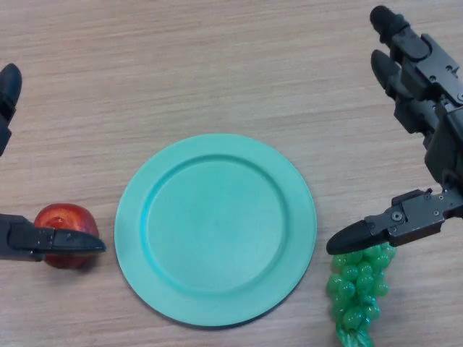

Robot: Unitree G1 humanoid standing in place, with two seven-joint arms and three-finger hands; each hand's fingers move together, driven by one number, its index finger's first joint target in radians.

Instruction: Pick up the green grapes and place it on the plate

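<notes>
A bunch of green grapes (357, 293) lies on the wooden table at the lower right, just right of the teal plate (215, 228). The plate is bare. My right hand (427, 130) hovers above the grapes with its fingers straight and spread; its thumb (376, 230) crosses over the top of the bunch, without closing on it. My left hand (51, 240) shows at the left edge, its fingers straight, one lying across the front of a red apple (65, 223).
The red apple sits left of the plate, close to its rim. Bare wooden tabletop stretches across most of the upper half of the view.
</notes>
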